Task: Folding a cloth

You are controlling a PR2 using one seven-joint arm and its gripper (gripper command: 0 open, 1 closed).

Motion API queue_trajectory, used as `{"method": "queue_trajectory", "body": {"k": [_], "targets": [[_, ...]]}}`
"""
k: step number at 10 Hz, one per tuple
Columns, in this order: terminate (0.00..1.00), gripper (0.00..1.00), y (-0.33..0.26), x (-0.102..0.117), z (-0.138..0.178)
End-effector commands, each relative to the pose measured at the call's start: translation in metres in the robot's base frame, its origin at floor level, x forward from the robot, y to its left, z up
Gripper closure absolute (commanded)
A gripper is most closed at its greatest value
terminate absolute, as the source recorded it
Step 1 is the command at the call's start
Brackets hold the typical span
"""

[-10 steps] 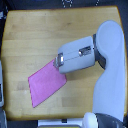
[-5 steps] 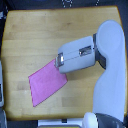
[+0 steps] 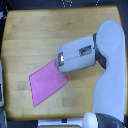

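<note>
While the gripper (image 3: 60, 64) covers its upper corner, the cloth (image 3: 46, 83) lies flat.
Bright pink-magenta, four straight edges (one layer, set askew), near the wooden table's (image 3: 45, 35) lower-left corner; finger state cannot be told.

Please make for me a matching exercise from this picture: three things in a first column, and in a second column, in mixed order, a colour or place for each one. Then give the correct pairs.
Column 1:
1. the cloth
2. the table
3. the robot arm

Column 2:
A. white and grey, reaching in from the exterior view's right
B. bright pink, lying flat toward the exterior view's lower left
C. light wood, underneath everything else

Right pairs: 1-B, 2-C, 3-A.

The gripper itself is hidden under the arm's end at the cloth's upper corner, so its state cannot be matched.
</note>
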State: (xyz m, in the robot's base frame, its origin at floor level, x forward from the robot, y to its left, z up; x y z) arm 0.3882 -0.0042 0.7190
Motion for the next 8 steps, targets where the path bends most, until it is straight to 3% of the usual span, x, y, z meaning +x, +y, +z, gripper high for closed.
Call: {"method": "queue_trajectory", "body": {"k": [1, 8], "targets": [[0.00, 1.00, -0.0072, 0.0046, 0.0021], [0.00, 1.00, -0.0165, 0.0136, 0.0069]]}}
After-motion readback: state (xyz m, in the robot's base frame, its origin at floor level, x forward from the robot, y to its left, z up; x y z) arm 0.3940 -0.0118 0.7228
